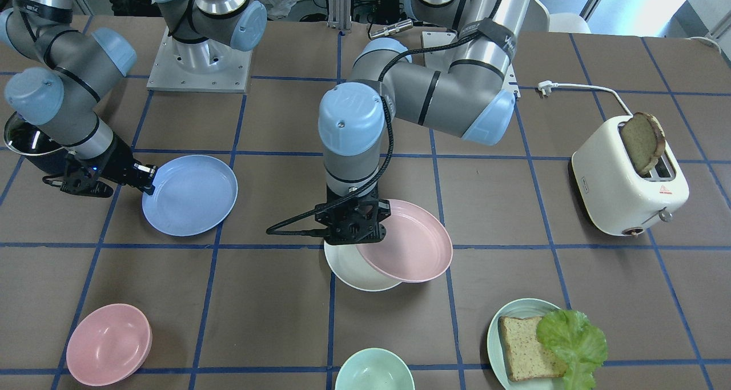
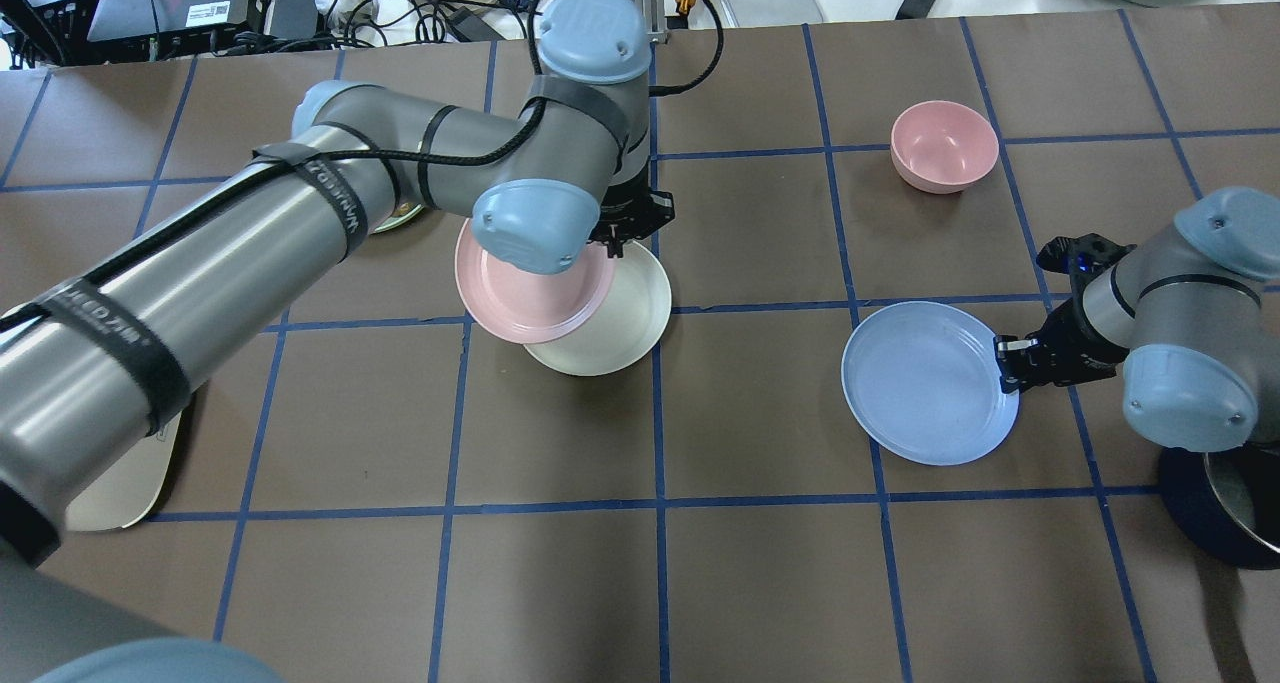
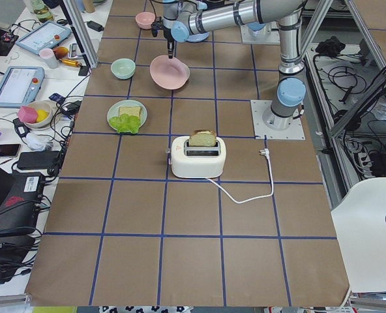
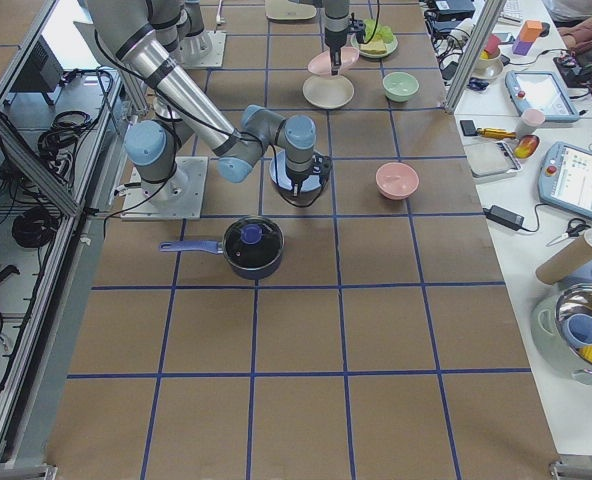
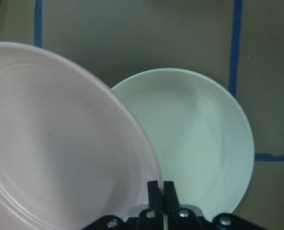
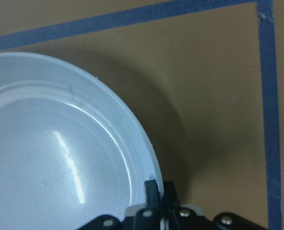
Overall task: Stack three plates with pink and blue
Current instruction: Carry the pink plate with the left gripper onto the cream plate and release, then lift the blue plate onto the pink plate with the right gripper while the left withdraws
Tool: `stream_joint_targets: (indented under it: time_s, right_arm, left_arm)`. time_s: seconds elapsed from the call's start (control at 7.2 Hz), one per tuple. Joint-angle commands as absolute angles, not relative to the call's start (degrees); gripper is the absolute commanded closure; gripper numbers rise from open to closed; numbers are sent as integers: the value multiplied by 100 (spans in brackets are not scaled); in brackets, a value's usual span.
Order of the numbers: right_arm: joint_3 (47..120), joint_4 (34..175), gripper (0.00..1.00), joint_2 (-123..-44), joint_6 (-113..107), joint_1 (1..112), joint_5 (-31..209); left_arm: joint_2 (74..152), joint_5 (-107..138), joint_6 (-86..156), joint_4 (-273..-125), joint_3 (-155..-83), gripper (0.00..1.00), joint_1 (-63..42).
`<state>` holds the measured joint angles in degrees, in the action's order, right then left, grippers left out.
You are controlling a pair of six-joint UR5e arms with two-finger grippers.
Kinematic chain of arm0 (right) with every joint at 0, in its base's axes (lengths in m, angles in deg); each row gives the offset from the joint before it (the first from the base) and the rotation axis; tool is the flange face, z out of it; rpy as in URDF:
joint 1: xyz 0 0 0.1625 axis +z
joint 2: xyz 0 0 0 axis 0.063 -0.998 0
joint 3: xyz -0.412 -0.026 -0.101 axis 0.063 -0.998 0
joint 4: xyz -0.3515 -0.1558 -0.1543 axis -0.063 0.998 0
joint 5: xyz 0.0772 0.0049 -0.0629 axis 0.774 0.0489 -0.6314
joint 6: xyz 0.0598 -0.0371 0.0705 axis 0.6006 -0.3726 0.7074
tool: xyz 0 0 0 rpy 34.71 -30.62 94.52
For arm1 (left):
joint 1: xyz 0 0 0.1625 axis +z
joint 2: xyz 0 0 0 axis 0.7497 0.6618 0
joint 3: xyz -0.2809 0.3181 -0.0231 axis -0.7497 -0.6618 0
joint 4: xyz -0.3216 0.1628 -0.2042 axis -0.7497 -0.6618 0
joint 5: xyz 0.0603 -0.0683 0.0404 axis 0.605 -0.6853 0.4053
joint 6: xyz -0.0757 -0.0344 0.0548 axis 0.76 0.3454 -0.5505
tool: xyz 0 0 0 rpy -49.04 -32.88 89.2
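My left gripper [image 1: 371, 221] is shut on the rim of the pale pink plate [image 1: 408, 241] and holds it tilted above the cream-white plate [image 1: 354, 270], which lies flat on the table. In the left wrist view the pink plate [image 5: 55, 143] partly covers the white plate [image 5: 199, 139], and the fingers [image 5: 154, 190] pinch its rim. My right gripper [image 1: 149, 176] is shut on the rim of the light blue plate [image 1: 191, 195], also seen in the overhead view [image 2: 925, 381] and right wrist view [image 6: 51, 158]. The blue plate looks slightly raised at the gripper's side.
A pink bowl [image 1: 108, 344], a mint bowl [image 1: 374, 372] and a mint plate with bread and lettuce [image 1: 514, 316] sit along the operators' edge. A toaster with bread [image 1: 628, 179] stands on the robot's left. A dark pot [image 2: 1225, 503] is beside my right arm.
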<state>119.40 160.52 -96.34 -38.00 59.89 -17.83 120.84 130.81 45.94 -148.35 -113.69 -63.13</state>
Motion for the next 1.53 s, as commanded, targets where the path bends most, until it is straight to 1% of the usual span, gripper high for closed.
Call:
stream_joint_targets:
  time_s: [0.0,0.14,0.28,0.42,0.56,0.69,1.11,1.39]
  right_arm:
    - [11332,15212,100,-9776,-3812,6011,-1830]
    - [10779,14544,100,-9768,-3812,6028,-1865]
    - [10487,14172,100,-9759,-3812,6046,-1865]
    - [10388,14046,100,-9768,-3803,6063,-1865]
    - [10300,14036,100,-9759,-3803,6072,-1865]
    - [10203,13923,100,-9768,-3786,6116,-1865]
    - [9878,13913,100,-9715,-3200,6729,-2013]
    - [9824,13957,100,-9496,-2253,7352,-1770]
  left_arm:
    - [12475,13090,4842,-15615,-10850,95,-6595]
    - [12493,13037,4772,-15750,-10858,88,-6587]
    - [12641,13028,4754,-15742,-10841,86,-6587]
    - [12712,13028,4754,-15655,-10832,84,-6587]
    - [12800,13028,4832,-15463,-10832,21,-6587]
    - [12836,13019,4833,-15331,-10841,0,-6587]
    - [12530,13028,4693,-15530,-10649,0,-6482]
    - [12013,13028,3275,-16904,-10289,0,-5879]
